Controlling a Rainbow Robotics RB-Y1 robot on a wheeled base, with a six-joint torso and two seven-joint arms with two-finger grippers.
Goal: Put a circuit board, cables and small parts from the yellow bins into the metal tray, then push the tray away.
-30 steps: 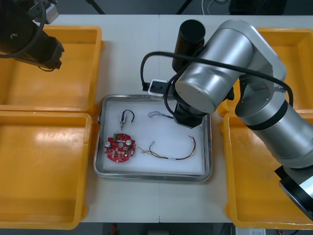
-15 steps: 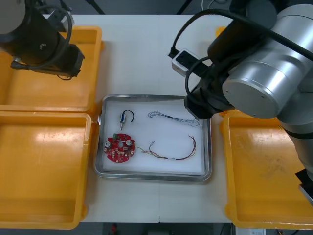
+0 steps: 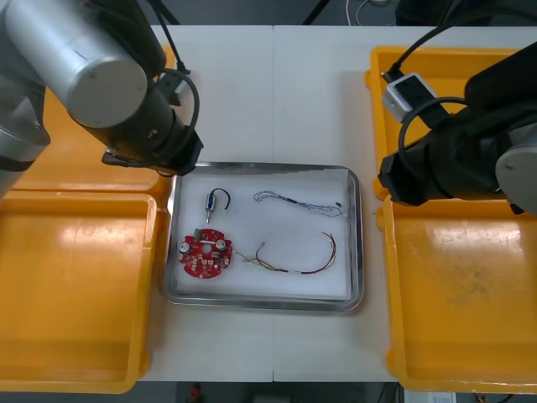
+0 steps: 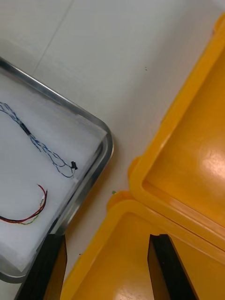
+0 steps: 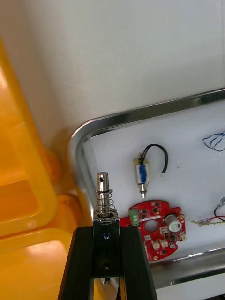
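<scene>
Firmly, left jaws grip a small metal part near a corner of the metal tray.
Right jaws stand apart, empty, over the yellow bins beside it.

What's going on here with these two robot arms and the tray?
The left gripper is shut on a small metal part with a spring, by the left rim of the metal tray. The tray holds a red circuit board, a blue and white cable, a red and yellow cable and another small part. The right gripper hangs open over the right-hand yellow bins.
</scene>
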